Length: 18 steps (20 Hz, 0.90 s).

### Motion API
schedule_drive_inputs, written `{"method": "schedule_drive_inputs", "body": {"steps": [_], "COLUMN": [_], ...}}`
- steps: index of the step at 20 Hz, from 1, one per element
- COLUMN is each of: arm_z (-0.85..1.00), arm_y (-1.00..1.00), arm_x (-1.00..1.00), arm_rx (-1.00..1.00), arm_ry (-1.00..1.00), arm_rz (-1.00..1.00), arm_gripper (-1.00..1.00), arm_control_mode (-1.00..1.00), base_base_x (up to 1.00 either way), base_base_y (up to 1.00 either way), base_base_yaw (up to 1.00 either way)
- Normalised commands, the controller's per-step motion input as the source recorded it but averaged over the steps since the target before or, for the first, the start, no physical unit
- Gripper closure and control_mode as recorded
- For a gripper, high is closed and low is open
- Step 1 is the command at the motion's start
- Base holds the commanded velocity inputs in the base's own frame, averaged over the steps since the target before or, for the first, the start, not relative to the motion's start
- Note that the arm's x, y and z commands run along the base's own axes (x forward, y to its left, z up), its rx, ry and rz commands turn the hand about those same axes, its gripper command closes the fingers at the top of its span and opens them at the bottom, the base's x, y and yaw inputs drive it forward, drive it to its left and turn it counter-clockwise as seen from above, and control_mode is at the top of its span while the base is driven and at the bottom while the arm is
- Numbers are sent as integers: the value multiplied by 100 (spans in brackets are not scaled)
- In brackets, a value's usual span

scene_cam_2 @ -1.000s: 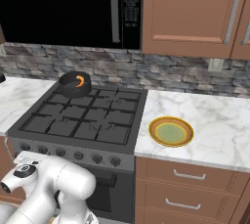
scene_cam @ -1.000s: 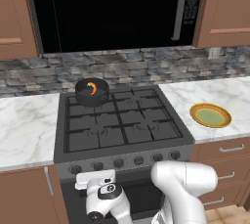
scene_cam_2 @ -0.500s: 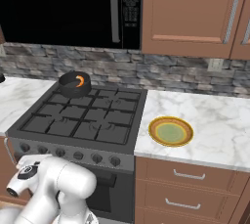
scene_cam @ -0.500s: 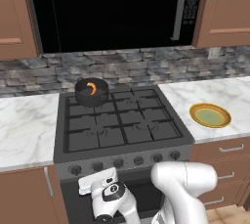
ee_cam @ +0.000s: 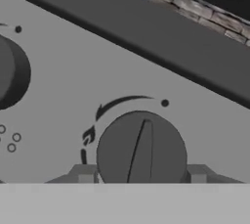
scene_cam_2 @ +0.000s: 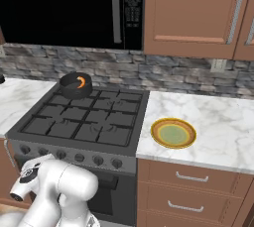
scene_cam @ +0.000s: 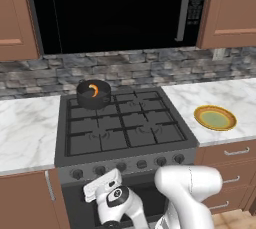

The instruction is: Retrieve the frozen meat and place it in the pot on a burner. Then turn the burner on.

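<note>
We find the frozen meat [scene_cam: 93, 91] already lying inside the pot [scene_cam: 93, 94], which sits on the rear left burner [scene_cam: 93, 104] of the stove [scene_cam: 125, 123]. What remains, in our judgement, is to turn that burner on.

The hand [ee_cam: 141, 179] is down at the stove's front panel, directly facing one knob [ee_cam: 141, 152]. The knob lies straight ahead of the hand, centred between the two fingertips [ee_cam: 86, 175], which stand on either side of it. The knob's raised grip bar runs nearly upright in the hand view, leaning slightly, so its long axis crosses the line joining the fingertips. The fingertips are set about as wide as the knob; we cannot tell whether they touch it or have closed on it.

The hand view shows the knob's bar, its printed markings and a neighbouring knob [ee_cam: 12, 71]. The base views show the pot and meat, the knob row, and a yellow-green plate [scene_cam_2: 173, 133] on the tabletop [scene_cam_2: 218, 127].
</note>
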Motion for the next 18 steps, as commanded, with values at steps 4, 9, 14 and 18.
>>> {"method": "schedule_drive_inputs", "body": {"steps": [4,9,14,18], "arm_z": [0,0,0,0], "arm_y": [0,0,0,0], "arm_x": [0,0,0,0], "arm_rx": [-35,-30,-22,-24], "arm_ry": [3,6,9,6], "arm_rz": [15,12,8,8], "arm_gripper": [100,100,100,100], "arm_control_mode": [-100,-100,-100,-100], "base_base_x": [0,0,0,0], "base_base_y": [0,0,0,0], "base_base_yaw": [0,0,0,0]}}
